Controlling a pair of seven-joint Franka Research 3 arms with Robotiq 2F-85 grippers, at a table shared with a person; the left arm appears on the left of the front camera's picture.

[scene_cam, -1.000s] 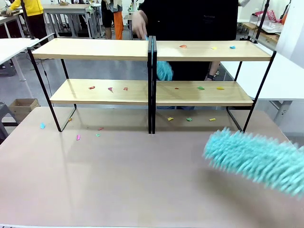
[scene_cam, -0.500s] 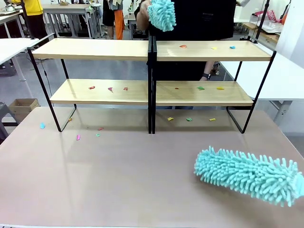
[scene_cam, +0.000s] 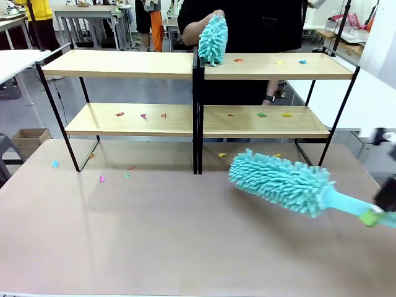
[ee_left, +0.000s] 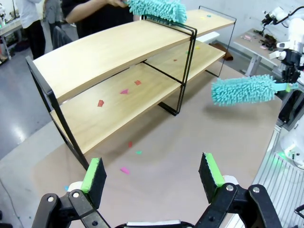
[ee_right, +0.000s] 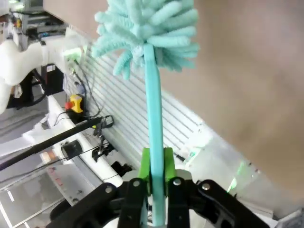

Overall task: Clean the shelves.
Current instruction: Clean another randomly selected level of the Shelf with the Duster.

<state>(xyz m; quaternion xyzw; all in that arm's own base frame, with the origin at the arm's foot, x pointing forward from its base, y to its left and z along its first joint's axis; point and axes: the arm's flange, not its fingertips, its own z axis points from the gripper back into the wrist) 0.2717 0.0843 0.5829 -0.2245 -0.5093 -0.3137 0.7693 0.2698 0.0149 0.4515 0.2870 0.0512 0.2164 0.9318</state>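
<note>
The brown bench [scene_cam: 154, 235] runs across my whole front, and the shelves [scene_cam: 124, 64] stand along its far part, two joined units of light boards on thin black frames, reaching nearly from the left edge to the right. A person [scene_cam: 260, 31] in a dark top stands on the far side behind the middle joint, pressing a second duster [scene_cam: 213, 38] down onto the left end of the top right board. My own teal duster [scene_cam: 281, 182] lies slanted over the bench on the near side of the right unit, its fluffy head pointing left and far; whether it touches the surface I cannot tell. My right pincer [scene_cam: 373, 215] is clamped tight on the duster's thin handle [ee_right: 153, 109] at the right edge of the bench, green pads pressed against it on both sides. A cardboard box [scene_cam: 28, 139] sits on the floor off the far left corner; I cannot see what it holds. My left pincer [ee_left: 151, 166] hangs spread wide over the left part of the bench with nothing between its fingers. Coloured paper scraps [scene_cam: 143, 116] lie on both lower boards and on the top right board, with more on the bench under the right unit and near the left frame.
</note>
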